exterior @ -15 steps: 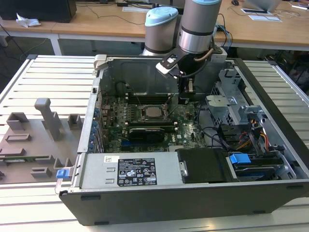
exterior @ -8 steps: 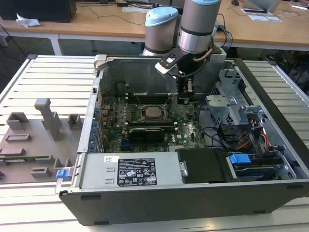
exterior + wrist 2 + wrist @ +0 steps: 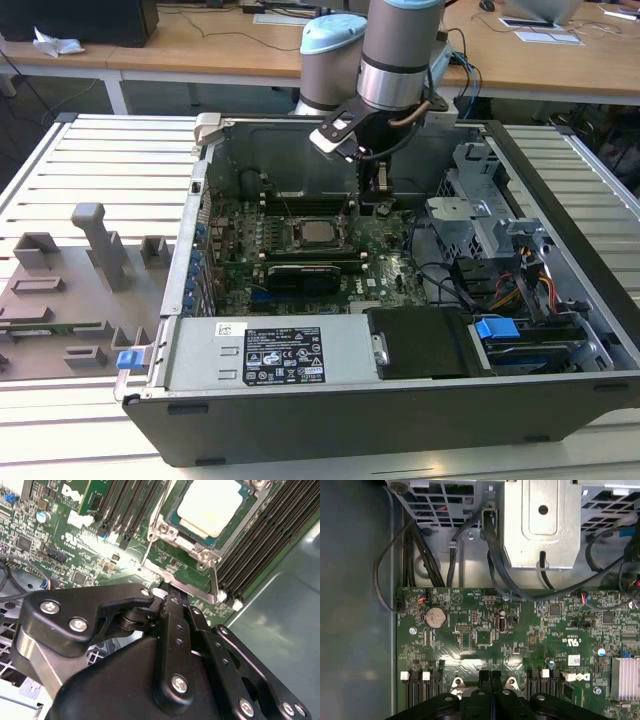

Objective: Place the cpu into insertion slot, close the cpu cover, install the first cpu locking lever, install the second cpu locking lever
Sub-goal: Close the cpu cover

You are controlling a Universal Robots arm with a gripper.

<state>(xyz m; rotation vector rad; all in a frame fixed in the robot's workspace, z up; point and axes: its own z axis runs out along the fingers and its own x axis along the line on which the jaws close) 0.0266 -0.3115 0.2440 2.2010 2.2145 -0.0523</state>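
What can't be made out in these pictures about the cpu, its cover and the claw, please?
- cpu: cut off by the picture's edge in the second wrist view; too small for detail in the exterior view.
- cover: its near edge lies behind the claw in the second wrist view, so latching can't be judged.
- What the claw touches: hidden by its own body in both wrist views.

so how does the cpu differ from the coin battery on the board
The cpu is square with a pale matte top; the coin battery is round. The cpu sits in the metal-rimmed insertion slot; the coin battery has no metal frame around it. Both lie flat on the motherboard.
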